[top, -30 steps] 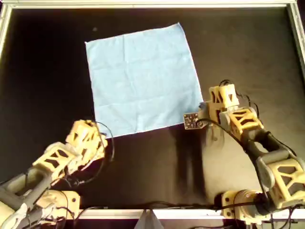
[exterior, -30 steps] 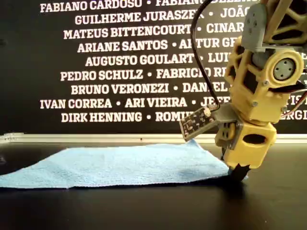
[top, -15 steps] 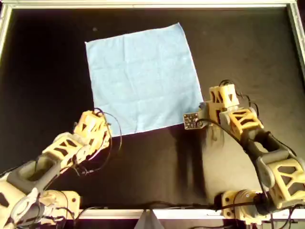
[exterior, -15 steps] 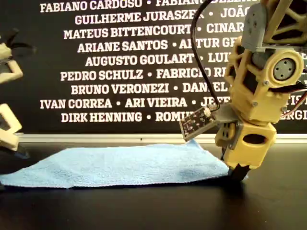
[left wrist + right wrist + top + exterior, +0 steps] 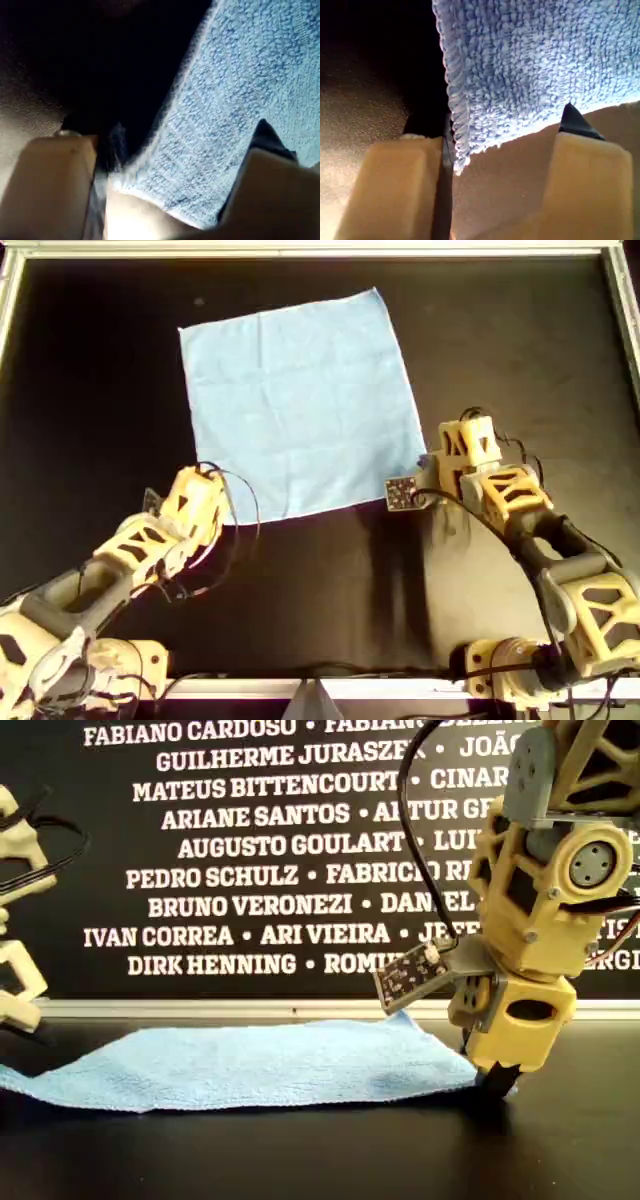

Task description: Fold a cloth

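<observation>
Overhead view: cloth (image 5: 300,405) lies flat on black table (image 5: 520,360). Left gripper (image 5: 205,502) at cloth's near-left corner, right gripper (image 5: 440,468) at near-right corner; both jaws apart w/ cloth edge between, not clamped.

Both arms are built of pale yellow-cream plastic shells with open triangular lattice cut-outs, joined by grey segments. Thin black cables loop over the left arm (image 5: 150,545) and the right arm (image 5: 520,510). A small dark circuit board (image 5: 412,975) with tiny pale components juts from the right arm's wrist. 1 round grey joint cap (image 5: 591,863) shows several small screws.
</observation>
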### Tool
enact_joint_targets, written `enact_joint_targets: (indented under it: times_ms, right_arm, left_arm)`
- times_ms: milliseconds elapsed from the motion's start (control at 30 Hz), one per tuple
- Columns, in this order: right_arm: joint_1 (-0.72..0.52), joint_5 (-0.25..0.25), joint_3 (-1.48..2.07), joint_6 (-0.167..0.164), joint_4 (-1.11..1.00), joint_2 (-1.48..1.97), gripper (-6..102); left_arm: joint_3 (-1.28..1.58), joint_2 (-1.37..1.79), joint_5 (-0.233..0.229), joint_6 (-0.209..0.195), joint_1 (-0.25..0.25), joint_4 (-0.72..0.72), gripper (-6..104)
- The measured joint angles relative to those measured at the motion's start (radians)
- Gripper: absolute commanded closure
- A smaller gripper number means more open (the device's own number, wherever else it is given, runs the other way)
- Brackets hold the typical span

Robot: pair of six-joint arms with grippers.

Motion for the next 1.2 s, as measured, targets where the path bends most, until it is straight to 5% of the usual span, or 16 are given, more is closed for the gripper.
enact_joint_targets:
  times_ms: [300, 467, 767, 1000, 1200]
  right_arm:
    - [0.0, 0.0, -0.002, 0.0, 0.0, -0.003, 12]
    - [0.0, 0.0, -0.002, 0.0, 0.0, -0.003, 28]
    - [0.0, 0.0, -0.002, 0.008, 0.0, -0.003, 74]
    - [0.0, 0.0, -0.002, 0.008, 0.0, -0.003, 95]
    - [0.0, 0.0, -0.002, 0.008, 0.0, -0.003, 96]
  left_arm:
    - [-0.055, -0.061, -0.006, 0.006, 0.0, 0.009, 1]
    - [-0.055, -0.061, -0.006, 0.006, 0.0, 0.009, 7]
    - [-0.055, -0.057, -0.006, 0.0, 0.0, 0.009, 52]
    - [-0.095, -0.051, -0.003, 0.0, -0.003, 0.02, 95]
    - [-0.103, -0.051, -0.003, 0.005, -0.003, 0.02, 98]
